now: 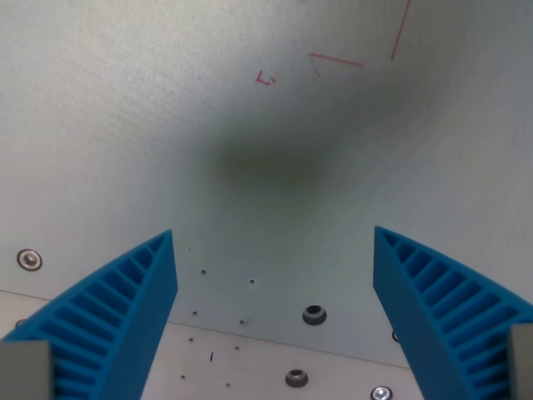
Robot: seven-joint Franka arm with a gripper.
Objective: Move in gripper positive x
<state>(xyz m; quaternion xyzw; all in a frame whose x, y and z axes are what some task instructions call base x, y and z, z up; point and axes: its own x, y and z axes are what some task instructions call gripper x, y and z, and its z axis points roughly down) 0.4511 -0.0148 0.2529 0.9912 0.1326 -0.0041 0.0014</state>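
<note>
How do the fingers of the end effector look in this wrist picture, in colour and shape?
The end effector has two bright blue fingers with ribbed inner structure, tapering to points. A grey block sits at each finger base, at the bottom corners. No cables show.

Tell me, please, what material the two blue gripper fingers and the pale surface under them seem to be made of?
The blue fingers look like moulded or printed plastic, perhaps flexible: matte, with regular ribs along the inner faces. The pale surface seems a painted or coated board, matte with fine speckle, red pen marks and a soft shadow. The screws look metallic, since they shine.
</note>
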